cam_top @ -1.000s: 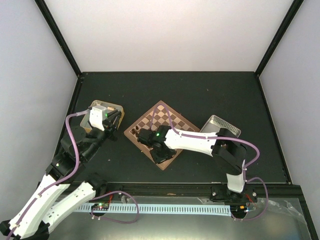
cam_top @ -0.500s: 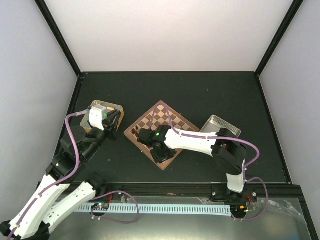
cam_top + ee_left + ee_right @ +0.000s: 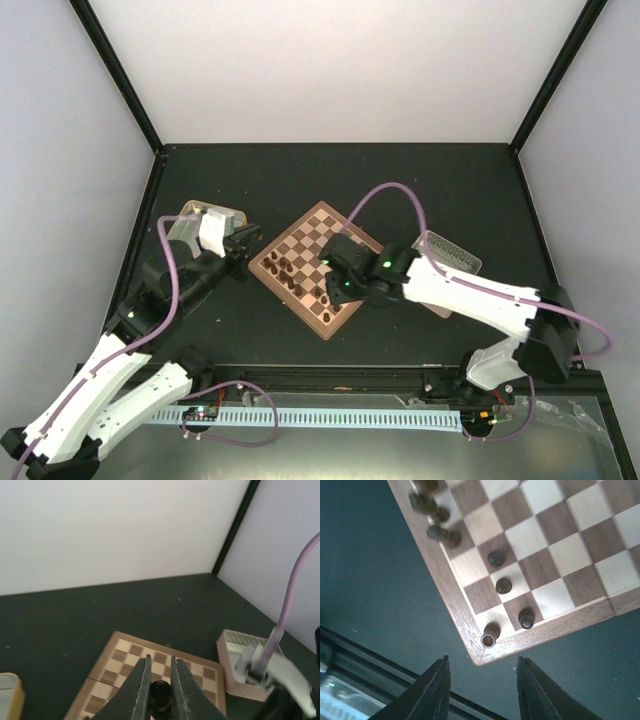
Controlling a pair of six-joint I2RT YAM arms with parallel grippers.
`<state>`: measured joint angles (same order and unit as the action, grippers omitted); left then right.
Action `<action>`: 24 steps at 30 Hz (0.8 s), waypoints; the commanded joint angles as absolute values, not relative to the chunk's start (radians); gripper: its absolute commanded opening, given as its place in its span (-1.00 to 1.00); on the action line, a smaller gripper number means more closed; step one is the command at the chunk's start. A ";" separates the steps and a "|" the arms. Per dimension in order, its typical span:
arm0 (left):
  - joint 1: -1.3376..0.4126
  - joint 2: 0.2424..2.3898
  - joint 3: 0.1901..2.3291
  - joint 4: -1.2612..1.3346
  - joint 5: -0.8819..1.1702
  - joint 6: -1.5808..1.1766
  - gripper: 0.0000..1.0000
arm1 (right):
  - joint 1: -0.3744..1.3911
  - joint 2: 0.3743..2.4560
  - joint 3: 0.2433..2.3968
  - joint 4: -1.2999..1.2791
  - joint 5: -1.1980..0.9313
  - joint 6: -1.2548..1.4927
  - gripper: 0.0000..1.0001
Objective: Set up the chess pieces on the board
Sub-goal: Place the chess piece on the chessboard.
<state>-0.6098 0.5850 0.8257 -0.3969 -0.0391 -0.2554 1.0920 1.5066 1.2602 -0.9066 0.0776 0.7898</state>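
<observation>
The board [image 3: 335, 235] lies at mid-table, corner toward me. Several dark chess pieces [image 3: 290, 268] stand along its left and near squares. My left gripper [image 3: 244, 243] hovers just left of the board's left corner, shut on one dark chess piece [image 3: 161, 694]; the board [image 3: 127, 652] lies below and ahead of it. My right gripper [image 3: 336, 290] is open and empty above the board's near corner [image 3: 465, 625]. A rook-like piece [image 3: 489, 635] and a few others [image 3: 503, 585] stand there, and several more crowd the edge [image 3: 432, 510].
A gold tray [image 3: 186, 214] sits behind the left arm, and its rim shows in the left wrist view [image 3: 7, 695]. A pink tray [image 3: 455, 255] lies right of the board, partly under the right arm [image 3: 240, 667]. Black frame posts mark the table's corners.
My left gripper has moved right from the gold tray toward the board, holding a piece. My right arm has risen and turned above the board's near corner.
</observation>
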 commanded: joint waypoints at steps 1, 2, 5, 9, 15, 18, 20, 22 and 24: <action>-0.607 0.668 0.796 -0.375 0.123 -0.320 -0.97 | 1.003 1.373 1.106 -0.776 0.133 0.898 -0.21; -0.610 0.694 0.787 -0.361 0.153 -0.333 -0.97 | 0.983 1.335 1.067 -0.749 0.140 0.919 -0.21; -0.635 0.807 0.771 -0.327 0.170 -0.371 -0.97 | 0.925 1.225 0.961 -0.689 0.152 0.966 -0.20; -0.694 1.012 0.786 -0.308 0.109 -0.403 -0.97 | 0.876 1.108 0.862 -0.640 0.161 0.990 -0.18; -0.775 1.245 0.797 -0.199 -0.026 -0.391 -0.97 | 0.849 1.023 0.806 -0.634 0.166 0.966 -0.13; -0.810 1.354 0.818 -0.166 -0.107 -0.370 -0.95 | 0.846 1.011 0.794 -0.632 0.167 0.953 -0.12; -0.820 1.410 0.834 -0.157 -0.140 -0.362 -0.95 | 0.843 1.005 0.788 -0.626 0.165 0.947 -0.12; -0.827 1.457 0.840 -0.137 -0.177 -0.361 -0.94 | 0.842 1.000 0.784 -0.622 0.162 0.944 -0.12; -0.828 1.498 0.839 -0.110 -0.196 -0.361 -0.93 | 0.841 0.997 0.783 -0.619 0.161 0.940 -0.12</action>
<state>-0.8192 1.4399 0.7959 -0.1989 -0.0925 -0.3748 0.8494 1.0157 0.7910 -0.6506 0.1341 0.9485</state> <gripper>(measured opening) 0.091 0.440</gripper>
